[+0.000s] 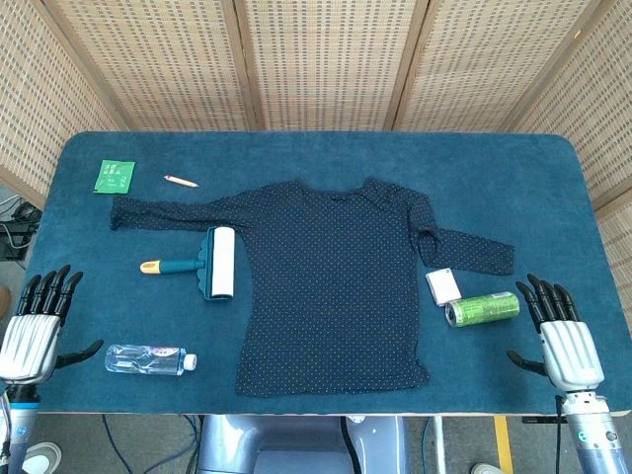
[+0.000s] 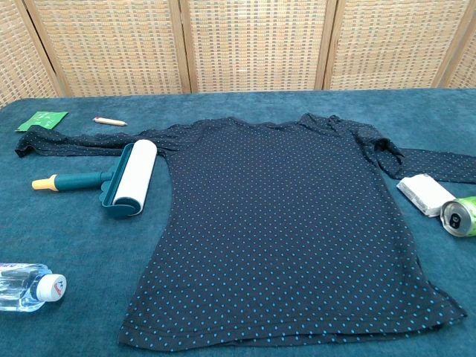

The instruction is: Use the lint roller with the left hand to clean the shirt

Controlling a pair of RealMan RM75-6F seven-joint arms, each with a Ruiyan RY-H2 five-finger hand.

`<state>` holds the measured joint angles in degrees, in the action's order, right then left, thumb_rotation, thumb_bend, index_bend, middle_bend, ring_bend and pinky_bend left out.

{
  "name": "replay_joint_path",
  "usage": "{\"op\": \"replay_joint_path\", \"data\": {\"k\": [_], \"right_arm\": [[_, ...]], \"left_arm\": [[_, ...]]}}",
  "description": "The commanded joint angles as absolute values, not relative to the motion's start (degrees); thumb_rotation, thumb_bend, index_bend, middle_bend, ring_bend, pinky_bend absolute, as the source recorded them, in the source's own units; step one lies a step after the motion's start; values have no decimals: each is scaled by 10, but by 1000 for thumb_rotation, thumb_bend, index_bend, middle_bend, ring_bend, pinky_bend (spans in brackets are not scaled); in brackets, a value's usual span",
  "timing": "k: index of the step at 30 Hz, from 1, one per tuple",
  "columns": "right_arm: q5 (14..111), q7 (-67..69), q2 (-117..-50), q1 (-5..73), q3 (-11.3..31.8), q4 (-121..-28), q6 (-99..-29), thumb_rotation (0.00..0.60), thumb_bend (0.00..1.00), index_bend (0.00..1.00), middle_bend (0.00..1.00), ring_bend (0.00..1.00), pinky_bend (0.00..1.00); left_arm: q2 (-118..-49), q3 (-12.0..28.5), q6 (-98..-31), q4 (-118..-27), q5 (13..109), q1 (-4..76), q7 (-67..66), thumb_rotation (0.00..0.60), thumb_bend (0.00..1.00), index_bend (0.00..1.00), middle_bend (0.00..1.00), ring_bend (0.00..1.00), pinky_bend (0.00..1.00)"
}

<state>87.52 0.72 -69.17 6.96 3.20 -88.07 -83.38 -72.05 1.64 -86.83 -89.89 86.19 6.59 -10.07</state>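
Observation:
A dark navy shirt (image 1: 336, 286) (image 2: 290, 223) with small blue dots lies flat in the middle of the blue table, sleeves spread to both sides. The lint roller (image 1: 202, 264) (image 2: 119, 178), with a white roll, teal body and yellow-tipped handle, lies just left of the shirt, below the left sleeve. My left hand (image 1: 38, 321) hovers over the table's front left corner, fingers apart and holding nothing, well away from the roller. At the front right corner my right hand (image 1: 563, 331) is likewise spread and empty. Neither hand shows in the chest view.
A clear water bottle (image 1: 148, 358) (image 2: 26, 286) lies front left. A green can (image 1: 482, 308) (image 2: 461, 216) and a white block (image 1: 443, 286) (image 2: 422, 193) lie right of the shirt. A green packet (image 1: 115, 176) (image 2: 41, 120) and a small pencil (image 1: 181, 181) (image 2: 109, 120) sit far left.

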Motion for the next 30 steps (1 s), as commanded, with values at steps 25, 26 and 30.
{"op": "replay_joint_path", "data": {"k": [25, 26, 30], "right_arm": [[867, 14, -692, 71, 34, -878, -829, 600, 54, 0, 0, 0, 0], [867, 14, -692, 71, 34, -877, -827, 600, 54, 0, 0, 0, 0], [866, 13, -693, 72, 34, -875, -825, 600, 55, 0, 0, 0, 0]], "left_arm": [[-719, 29, -849, -909, 856, 76, -111, 600, 120, 0, 0, 0, 0], [-717, 32, -843, -912, 852, 81, -118, 600, 122, 0, 0, 0, 0], [-712, 43, -829, -925, 841, 92, -137, 600, 126, 0, 0, 0, 2]]}}
